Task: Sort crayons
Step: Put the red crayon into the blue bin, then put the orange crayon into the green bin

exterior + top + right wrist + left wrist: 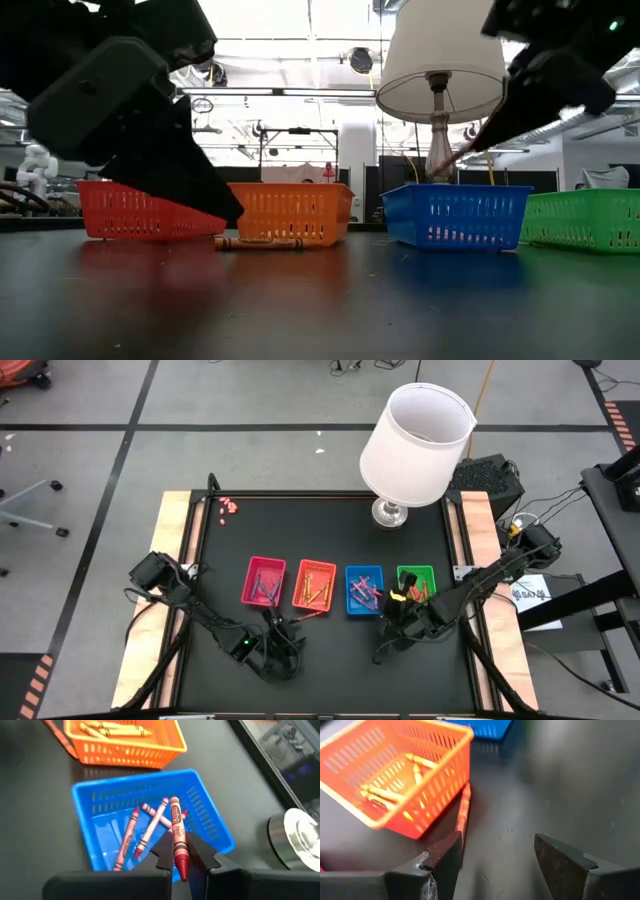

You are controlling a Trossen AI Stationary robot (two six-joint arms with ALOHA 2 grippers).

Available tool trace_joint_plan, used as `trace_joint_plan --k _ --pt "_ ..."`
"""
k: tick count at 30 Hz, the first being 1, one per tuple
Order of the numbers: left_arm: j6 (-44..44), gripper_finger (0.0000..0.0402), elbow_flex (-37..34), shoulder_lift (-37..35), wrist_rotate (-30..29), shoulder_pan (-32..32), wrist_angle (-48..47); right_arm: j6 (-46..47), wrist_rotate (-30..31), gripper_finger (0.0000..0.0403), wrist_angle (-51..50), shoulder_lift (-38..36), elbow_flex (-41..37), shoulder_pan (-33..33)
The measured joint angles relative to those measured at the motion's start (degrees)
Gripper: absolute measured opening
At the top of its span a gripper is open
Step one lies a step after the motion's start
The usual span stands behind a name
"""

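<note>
The right wrist view shows what the right gripper (181, 852) carries: a red crayon (177, 836) pinched between its fingers, held over the blue basket (205, 815), where several pink and red crayons (134, 837) lie on the floor. From above, that gripper (398, 606) sits at the near edge of the blue basket (363, 589), with the green basket (416, 581) just beside it holding a few sticks. The left wrist view shows the left gripper (495, 860) spread wide and empty, low over the black table (560, 790), with an orange crayon (464, 810) lying on the table against the orange basket (442, 780), which holds yellow-orange crayons (395, 777). The low view confirms that loose crayon (258, 242) flat on the tabletop. The pink basket (264, 580) holds several crayons too.
</note>
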Motion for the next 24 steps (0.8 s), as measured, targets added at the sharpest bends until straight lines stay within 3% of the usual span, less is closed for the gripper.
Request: trace_joint_plan --k 8,18,24 --pt "-1.51 0.0248 0.0 0.94 0.98 0.31 -0.23 1.83 -0.02 0.0023 1.55 5.94 0.0 -3.39" --pt "-1.86 0.0248 0.0 0.93 1.36 0.53 -0.44 5.86 -0.44 0.0129 5.61 5.63 -0.02 -2.63" --pt "-3.02 0.0248 0.0 0.93 1.59 0.48 -1.73 6.31 -7.5 0.0174 6.92 5.51 2.31 -0.34"
